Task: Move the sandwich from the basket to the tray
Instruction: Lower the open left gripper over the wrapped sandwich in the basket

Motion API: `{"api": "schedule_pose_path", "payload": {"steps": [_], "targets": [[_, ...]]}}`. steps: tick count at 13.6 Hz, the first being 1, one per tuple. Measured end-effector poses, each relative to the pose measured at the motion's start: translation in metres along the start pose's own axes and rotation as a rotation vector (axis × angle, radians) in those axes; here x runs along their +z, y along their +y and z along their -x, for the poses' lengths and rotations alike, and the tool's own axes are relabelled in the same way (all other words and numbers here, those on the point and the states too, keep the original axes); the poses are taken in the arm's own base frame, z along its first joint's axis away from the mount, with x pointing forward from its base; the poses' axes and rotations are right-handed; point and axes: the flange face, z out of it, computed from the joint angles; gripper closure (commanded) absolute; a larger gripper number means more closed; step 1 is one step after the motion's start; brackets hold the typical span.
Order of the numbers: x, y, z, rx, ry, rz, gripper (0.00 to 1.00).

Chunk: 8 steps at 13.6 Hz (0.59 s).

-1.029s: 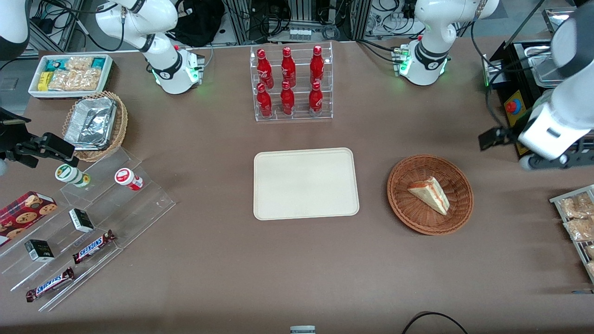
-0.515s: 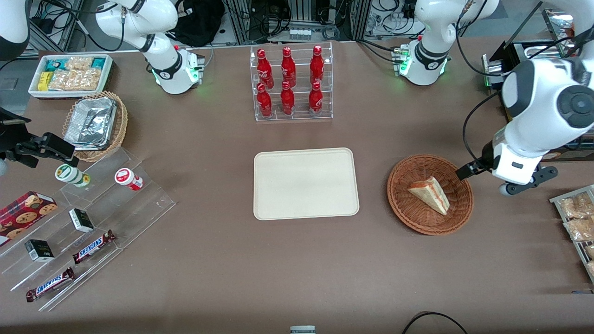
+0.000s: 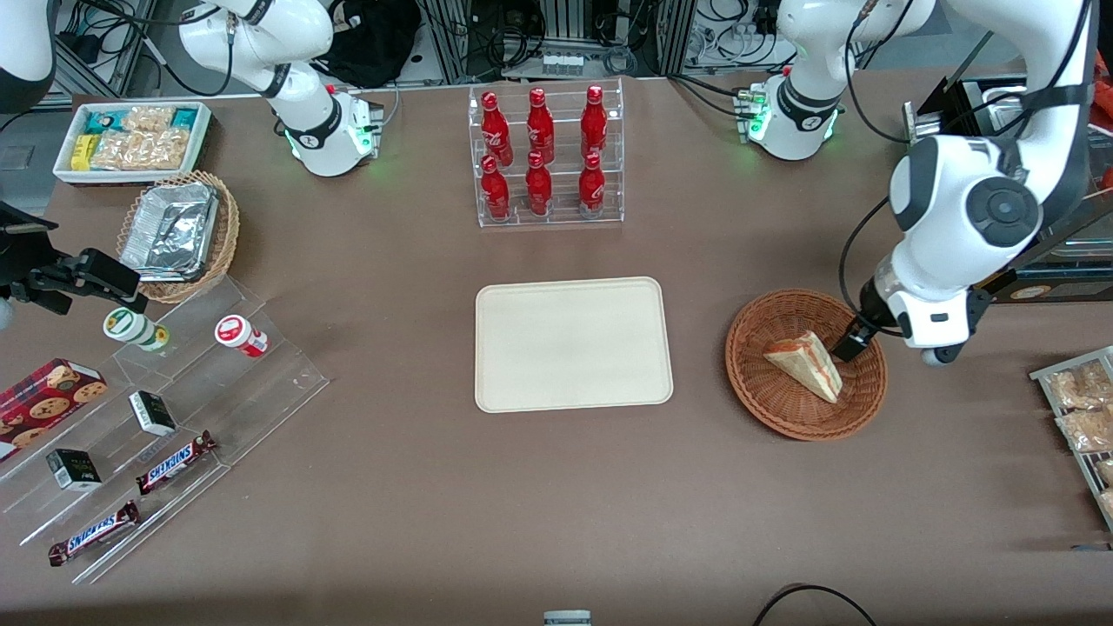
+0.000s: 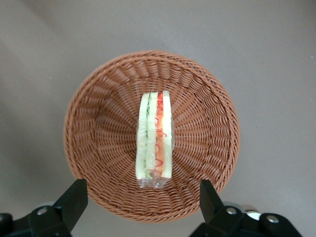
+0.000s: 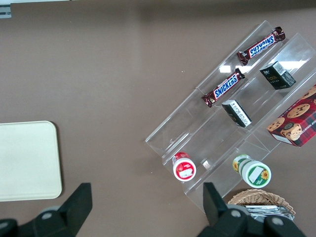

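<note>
The sandwich (image 3: pixel 804 363), a white bread wedge with red and pale layers, lies in the round reddish-brown wicker basket (image 3: pixel 783 417). The cream tray (image 3: pixel 574 343) sits bare at the table's middle, beside the basket toward the parked arm's end. My left gripper (image 3: pixel 854 344) hangs over the basket's rim at the side toward the working arm's end, close to the sandwich. In the left wrist view the sandwich (image 4: pixel 155 139) stands on edge in the basket (image 4: pixel 98 128), and the gripper (image 4: pixel 142 202) is open and empty, its fingers (image 4: pixel 74 197) wide apart above the rim.
A clear rack of red bottles (image 3: pixel 545 156) stands farther from the camera than the tray. A stepped acrylic display with snacks (image 3: pixel 174 417), a lighter basket of foil trays (image 3: pixel 178 230) and a white snack bin (image 3: pixel 130 139) lie toward the parked arm's end. Snack bags (image 3: pixel 1083 417) lie near the basket.
The left arm has swung in from the working arm's end of the table and come down over the basket's rim. The sandwich, basket and tray have not moved.
</note>
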Motion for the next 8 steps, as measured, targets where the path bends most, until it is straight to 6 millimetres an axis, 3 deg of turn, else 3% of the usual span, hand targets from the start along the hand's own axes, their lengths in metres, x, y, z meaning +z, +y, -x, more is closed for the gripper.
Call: {"api": "schedule_pose_path", "payload": {"steps": [8], "targets": [[0.062,0.016,0.012,-0.034,-0.052,-0.028,0.00]]}}
